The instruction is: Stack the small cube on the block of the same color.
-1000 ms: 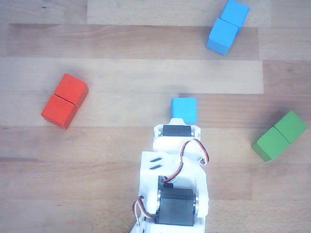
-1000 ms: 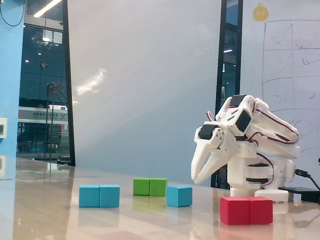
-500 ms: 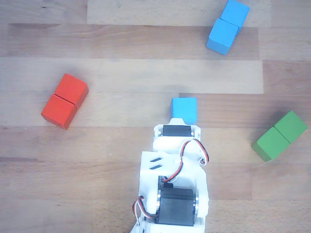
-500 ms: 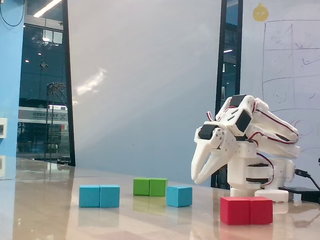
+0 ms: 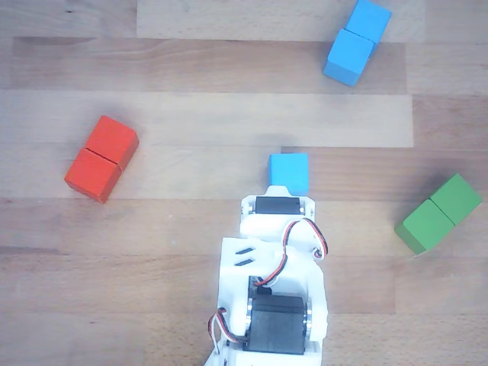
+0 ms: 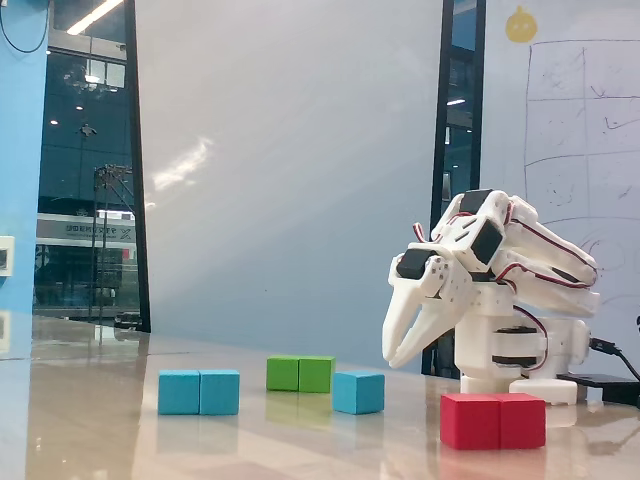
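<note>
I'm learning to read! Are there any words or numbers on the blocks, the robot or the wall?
No text can be read anywhere.
Small cube, blue block, red block, green block: plain faces, nothing written.
Robot arm: no label visible.
Whiteboard in the fixed view: faint drawn lines and scribbles, too blurred to read.

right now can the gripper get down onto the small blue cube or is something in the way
Probably yes. The gripper hangs just above and beside the small cube, fingers pointing down at it, with nothing between them. The red block, green block and blue block all lie apart from it.
</note>
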Controlling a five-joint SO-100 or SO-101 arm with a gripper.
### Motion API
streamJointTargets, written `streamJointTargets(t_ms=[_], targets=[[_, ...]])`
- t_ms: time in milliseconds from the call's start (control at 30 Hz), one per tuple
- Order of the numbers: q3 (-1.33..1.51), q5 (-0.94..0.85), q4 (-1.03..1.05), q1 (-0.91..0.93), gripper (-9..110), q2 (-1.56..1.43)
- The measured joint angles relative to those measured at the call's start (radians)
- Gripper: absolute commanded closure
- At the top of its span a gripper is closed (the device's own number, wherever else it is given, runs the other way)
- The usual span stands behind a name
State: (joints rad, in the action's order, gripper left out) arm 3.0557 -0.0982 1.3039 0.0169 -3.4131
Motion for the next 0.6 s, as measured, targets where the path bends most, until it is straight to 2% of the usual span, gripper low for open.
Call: streamJointTargets(t_ms=[333, 600], targets=[[-0.023, 0.003, -0.132, 0.0, 101, 0.318], [-0.193, 0.003, -0.158, 0.0, 101, 0.448]])
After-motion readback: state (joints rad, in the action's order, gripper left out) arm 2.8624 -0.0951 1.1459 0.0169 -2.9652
